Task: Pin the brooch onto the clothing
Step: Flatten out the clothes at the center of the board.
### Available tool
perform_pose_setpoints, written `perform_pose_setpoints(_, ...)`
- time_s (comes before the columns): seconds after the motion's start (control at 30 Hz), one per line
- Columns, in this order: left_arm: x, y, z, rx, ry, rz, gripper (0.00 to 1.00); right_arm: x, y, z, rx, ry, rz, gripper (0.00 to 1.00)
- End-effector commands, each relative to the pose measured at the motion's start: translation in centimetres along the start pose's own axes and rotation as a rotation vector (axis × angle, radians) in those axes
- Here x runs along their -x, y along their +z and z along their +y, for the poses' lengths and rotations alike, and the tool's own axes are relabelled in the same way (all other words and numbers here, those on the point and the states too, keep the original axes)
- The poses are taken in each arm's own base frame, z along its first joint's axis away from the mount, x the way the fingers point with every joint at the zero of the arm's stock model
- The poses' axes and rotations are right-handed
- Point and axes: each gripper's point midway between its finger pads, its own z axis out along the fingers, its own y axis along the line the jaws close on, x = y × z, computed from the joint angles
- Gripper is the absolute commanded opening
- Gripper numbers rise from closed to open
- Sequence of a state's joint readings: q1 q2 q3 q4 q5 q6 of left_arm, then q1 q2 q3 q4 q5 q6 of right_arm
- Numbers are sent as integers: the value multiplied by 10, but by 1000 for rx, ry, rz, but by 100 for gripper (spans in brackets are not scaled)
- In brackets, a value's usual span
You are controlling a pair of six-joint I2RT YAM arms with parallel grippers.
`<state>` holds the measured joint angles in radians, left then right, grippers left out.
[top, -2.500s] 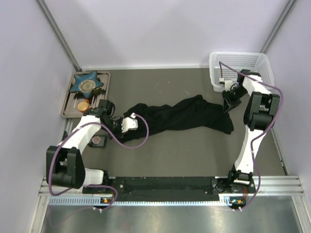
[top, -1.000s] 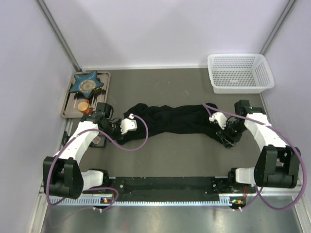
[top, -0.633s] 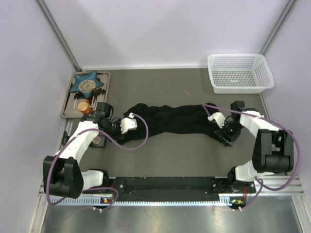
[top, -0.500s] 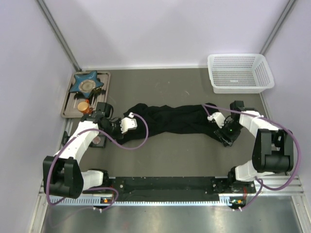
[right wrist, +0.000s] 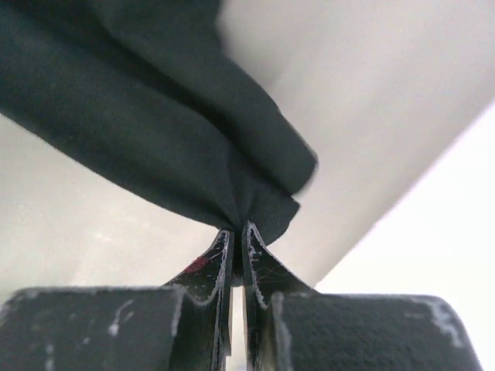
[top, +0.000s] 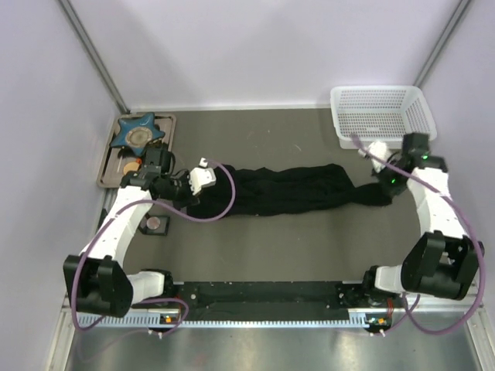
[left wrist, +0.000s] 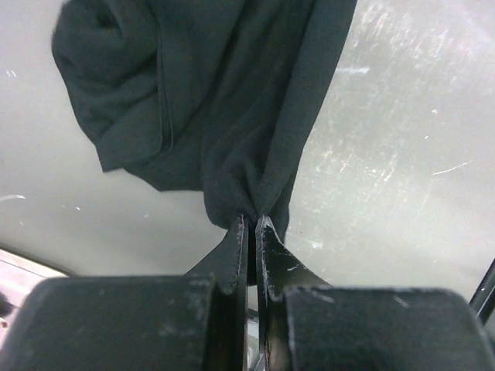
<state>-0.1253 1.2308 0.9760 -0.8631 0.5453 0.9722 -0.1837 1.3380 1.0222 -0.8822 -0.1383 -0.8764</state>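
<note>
Across table (top: 271, 247), clothing (top: 286, 189) spans 2 clamped end effectors (left wrist: 251, 224) (right wrist: 236, 232).

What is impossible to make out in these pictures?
- Front of the black T-shirt: hidden in every view, because the cloth is bunched between the left gripper and the right gripper.
- Small round pinkish piece in the black square box: too small in the top view for any detail.
- Cloth edge, right wrist view: blurred.
</note>
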Motion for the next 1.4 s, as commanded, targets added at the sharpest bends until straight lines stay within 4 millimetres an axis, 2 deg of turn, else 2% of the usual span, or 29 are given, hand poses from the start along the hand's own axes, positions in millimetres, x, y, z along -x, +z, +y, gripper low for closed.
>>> perform_pose_setpoints(0.0,30,-24,-33,-87,93,-136,0,37,-86,-38,-131,34,-175,0)
perform_pose_setpoints(0.03,33,-31,-39,-78,159,-153,0,43,-98,-43,-156,29,-196,0)
perform_pose_setpoints(0.07,24,-33,-54,-118,156,-132,0,43,-106,-42,-167,23,-202,0)
perform_pose_setpoints(0.13,17,-42,-76,-166,245,-128,0,44,-115,-45,-191,14,-214,0)
perform_pose_setpoints(0.17,5,-46,-100,-247,226,-100,0,43,-118,-44,-202,12,-217,0)
perform_pose_setpoints(0.23,-5,-52,-126,-318,292,-85,0,38,-118,-44,-208,16,-209,0)
perform_pose_setpoints(0.3,-30,-48,-152,-406,317,-17,0,33,-116,-43,-207,21,-195,0)
perform_pose_setpoints(0.33,-38,-47,-157,-404,345,4,3,28,-110,-39,-189,16,-181,0)
perform_pose_setpoints(0.37,-54,-42,-165,-428,350,46,9,25,-106,-36,-183,10,-169,0)
perform_pose_setpoints(0.4,-58,-38,-168,-433,373,51,17,21,-104,-31,-172,2,-162,0)
perform_pose_setpoints(0.43,-59,-37,-169,-421,372,50,30,14,-95,-24,-145,-15,-141,0)
perform_pose_setpoints(0.47,-59,-34,-168,-412,351,49,50,9,-92,-18,-127,-26,-130,0)
perform_pose_setpoints(0.5,-54,-32,-166,-394,321,33,58,6,-89,-13,-112,-40,-123,0)
perform_pose_setpoints(0.57,-35,-23,-140,-273,181,12,67,-8,-81,1,-76,-61,-91,0)
perform_pose_setpoints(0.67,-14,-13,-100,-150,79,2,68,-19,-75,17,-46,-70,-77,0)
perform_pose_setpoints(0.73,-4,-2,-89,-145,-13,-17,67,-22,-73,23,-36,-66,-79,0)
perform_pose_setpoints(0.77,9,3,-77,-121,-4,-58,67,-22,-72,24,-32,-62,-79,0)
perform_pose_setpoints(0.83,15,16,-68,-129,-66,-72,65,-24,-71,25,-28,-45,-73,0)
perform_pose_setpoints(0.87,22,20,-56,-98,-60,-93,64,-24,-70,25,-23,-38,-70,0)
perform_pose_setpoints(1.1,18,50,-30,-140,165,-64,64,-18,-69,25,-2,-6,-81,0)
perform_pose_setpoints(1.23,1,70,-13,-154,306,1,66,-15,-69,23,11,16,-82,0)
perform_pose_setpoints(1.3,-8,79,-6,-161,323,40,76,-13,-68,23,16,21,-84,0)
perform_pose_setpoints(1.37,-7,83,3,-155,337,50,80,-13,-68,22,23,28,-80,0)
